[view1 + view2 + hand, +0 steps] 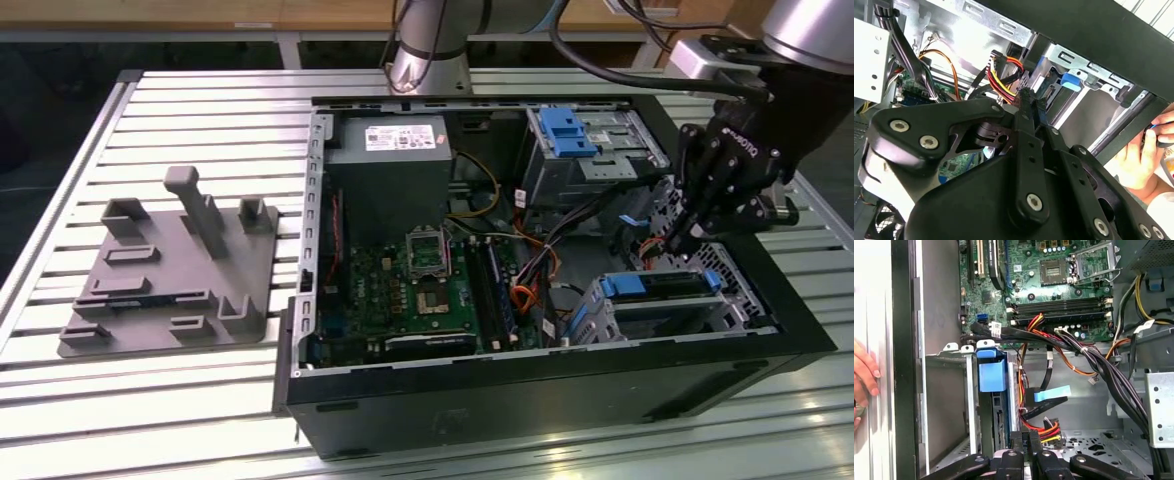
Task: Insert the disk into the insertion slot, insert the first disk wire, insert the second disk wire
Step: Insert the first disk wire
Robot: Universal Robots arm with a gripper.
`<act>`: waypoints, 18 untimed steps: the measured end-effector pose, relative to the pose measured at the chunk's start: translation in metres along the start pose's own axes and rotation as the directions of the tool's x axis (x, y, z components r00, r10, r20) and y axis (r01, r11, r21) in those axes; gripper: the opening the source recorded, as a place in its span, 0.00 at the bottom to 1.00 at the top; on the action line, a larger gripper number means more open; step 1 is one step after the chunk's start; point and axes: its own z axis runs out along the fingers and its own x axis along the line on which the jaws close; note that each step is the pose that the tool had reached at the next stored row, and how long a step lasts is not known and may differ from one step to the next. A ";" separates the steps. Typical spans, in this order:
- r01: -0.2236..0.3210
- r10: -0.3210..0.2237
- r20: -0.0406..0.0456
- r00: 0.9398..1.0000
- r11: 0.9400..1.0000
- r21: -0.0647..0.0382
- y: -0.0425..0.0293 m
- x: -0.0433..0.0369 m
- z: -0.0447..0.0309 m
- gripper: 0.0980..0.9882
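Observation:
The disk [657, 287], framed by its blue carrier [990, 371], sits inside the insertion slot [727, 300], the silver cage at the case's near corner on the exterior view's right. My gripper [683, 243] reaches down into the case just behind that cage. Its fingers [1026, 440] stand close together at the connector end of a red, yellow and black disk wire [1048, 429], also in the second wrist view [1000, 79]. A second black wire with a light blue tag [1052, 394] hangs loose beside the disk's rear. In the second wrist view the fingertips [1026, 97] point at the cage.
The taller cage with a blue latch [577, 135] stands at the back of the case. The motherboard [420, 290] and power supply [394, 140] lie toward the exterior view's left. A grey fixture [174, 270] rests on the slatted table. A person's hand [864, 372] rests outside the case wall.

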 end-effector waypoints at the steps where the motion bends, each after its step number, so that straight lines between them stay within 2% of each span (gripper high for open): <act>1: 0.003 -0.003 0.000 1.000 1.000 0.001 0.0004 0.0000 0.0000 0.07; 9: 0.006 -0.006 0.001 1.000 1.000 0.003 0.0006 0.0000 0.0000 0.07; 10: 0.006 -0.006 0.008 1.000 1.000 0.006 0.0008 0.0001 0.0000 0.07; 13: 0.010 -0.010 0.039 0.999 1.000 0.013 0.0007 0.0009 0.0001 0.07; 16: 0.013 -0.014 0.063 0.998 1.000 0.014 0.0007 0.0032 0.0004 0.07; 18: 0.015 -0.016 0.084 0.996 1.000 0.015 0.0006 0.0047 0.0005 0.07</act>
